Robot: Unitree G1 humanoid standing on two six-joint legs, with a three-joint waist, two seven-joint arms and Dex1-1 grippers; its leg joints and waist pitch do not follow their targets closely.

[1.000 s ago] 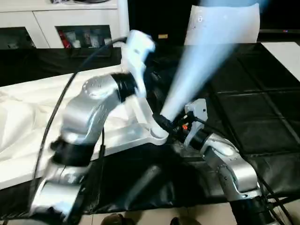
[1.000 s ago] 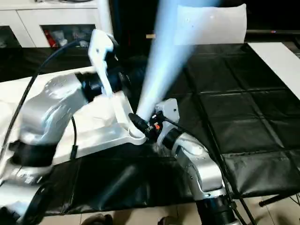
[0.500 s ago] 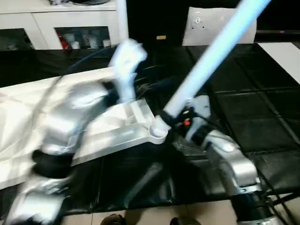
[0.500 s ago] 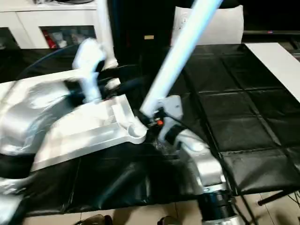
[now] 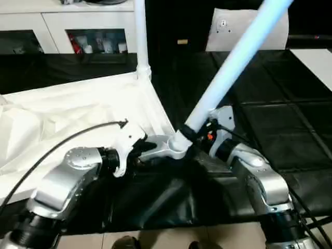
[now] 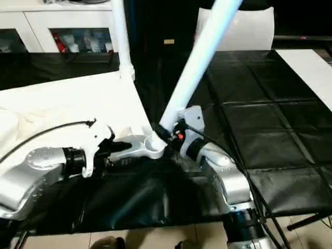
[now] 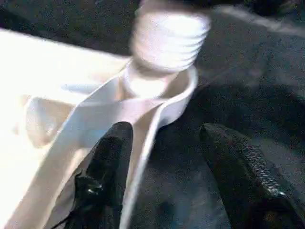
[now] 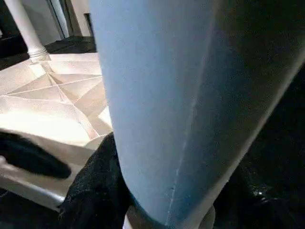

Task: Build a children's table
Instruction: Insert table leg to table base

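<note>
The white tabletop (image 5: 78, 114) lies underside up on the black cloth, left of centre. One white leg (image 5: 140, 36) stands upright in its far corner. My right gripper (image 5: 199, 132) is shut on a second leg (image 5: 233, 57), which leans up to the right. That leg's threaded end (image 7: 167, 43) sits at the near right corner socket (image 5: 176, 146). In the right wrist view, black fingers (image 8: 90, 191) flank the leg (image 8: 181, 95). My left gripper (image 7: 171, 157) is open, its fingers (image 7: 107, 167) astride the tabletop's rim just beside that socket.
A white cabinet with glass doors (image 5: 78, 31) runs along the back left. A white panel (image 5: 249, 28) stands at the back, and a flat white board (image 5: 316, 57) lies at the far right. Black cloth (image 5: 275, 129) covers the right half. The table's front edge is close below my arms.
My left arm has swung down from above the tabletop to its near edge by the corner socket. The leg in my right gripper has settled at a steadier tilt.
</note>
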